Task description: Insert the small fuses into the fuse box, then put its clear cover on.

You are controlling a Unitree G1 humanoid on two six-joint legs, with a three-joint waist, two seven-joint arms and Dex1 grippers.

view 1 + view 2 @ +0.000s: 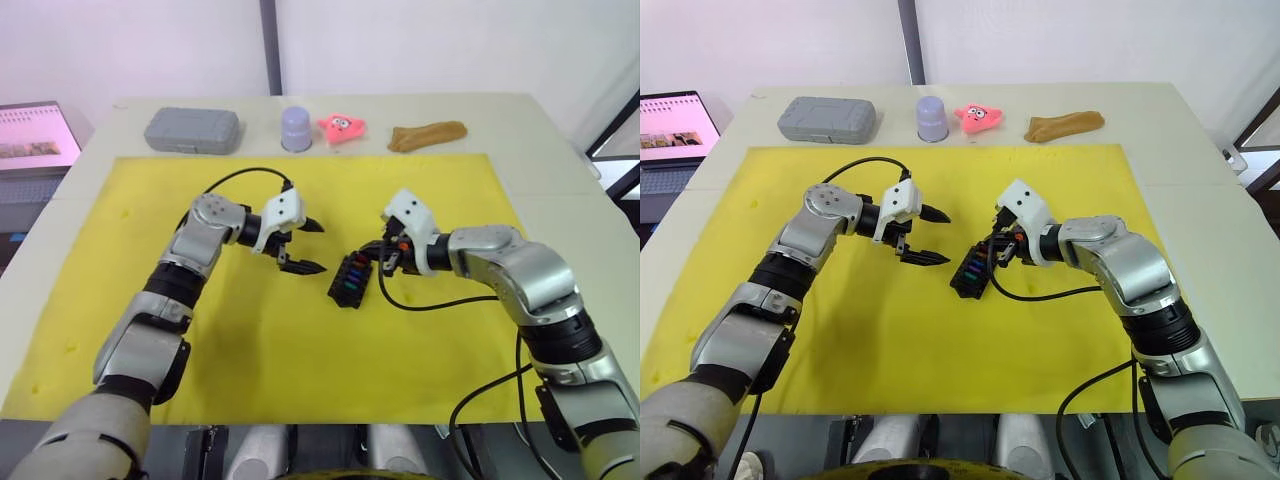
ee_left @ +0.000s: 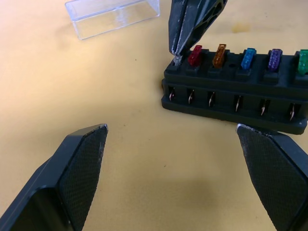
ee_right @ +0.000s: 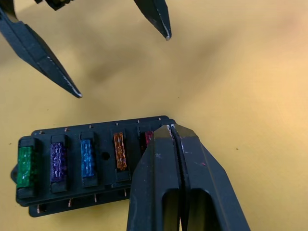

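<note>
While the right gripper [image 2: 179,50] pinched a grey fuse [image 2: 176,59] at the fuse box [image 1: 350,279] and the left gripper [image 1: 303,246] stood open, any tilt could have jammed it.

Silver-grey jointed arms, white wrist housings, black fingers [image 2: 82,173] apparently textured, looping black cables

My right fingers [image 3: 179,144] pressed together over the fuse box [image 3: 96,163] end slot — beside the red fuse [image 3: 148,139]. Amber [image 3: 120,151], blue [image 3: 86,158], purple [image 3: 57,161], green [image 3: 24,167] fuses seated. Left fingers [image 3: 41,53] spread wide above the yellow surface [image 3: 240,86].
</note>
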